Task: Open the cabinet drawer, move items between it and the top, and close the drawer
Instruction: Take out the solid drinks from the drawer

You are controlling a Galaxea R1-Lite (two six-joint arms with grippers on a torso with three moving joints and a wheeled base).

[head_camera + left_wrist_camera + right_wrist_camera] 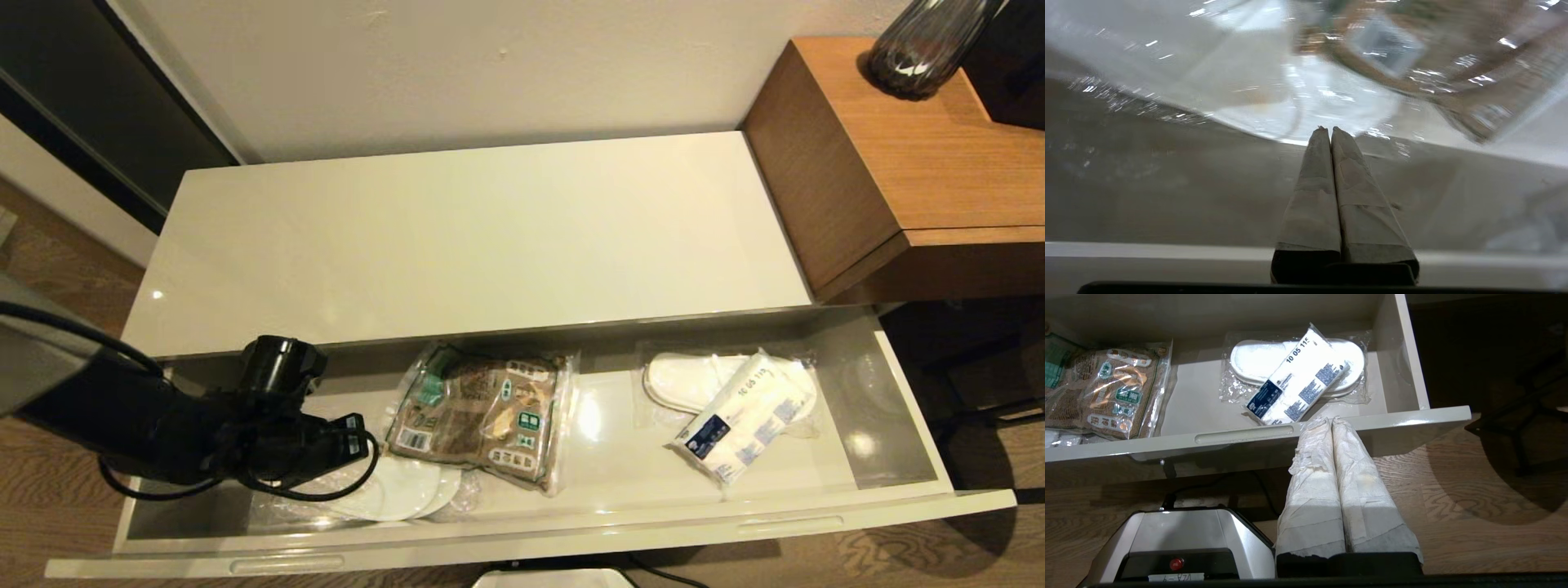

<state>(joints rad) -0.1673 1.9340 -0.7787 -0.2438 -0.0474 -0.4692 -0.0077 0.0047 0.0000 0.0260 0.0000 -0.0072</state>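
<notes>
The cabinet drawer [571, 535] stands pulled out. In its middle lies the clear bag of brown snacks [482, 416], partly over a wrapped pair of white slippers [400, 490]. The white tissue pack [743, 420] with its dark blue label rests on a second slipper pair [682, 380] at the right. My left gripper [359, 445] is shut and empty, low inside the drawer's left part, its tips [1329, 130] just short of the slipper wrap [1306, 94]; the snack bag [1412, 49] lies beyond. My right gripper [1329, 419] is shut and empty outside the drawer front [1412, 420], near the tissue pack [1298, 379].
The glossy cream top [473, 237] carries nothing. A taller brown wooden desk [914, 163] with a dark glass vase [922, 41] adjoins it on the right. The robot's base [1180, 535] sits on the wood floor below the drawer front, by a handle slot [1244, 434].
</notes>
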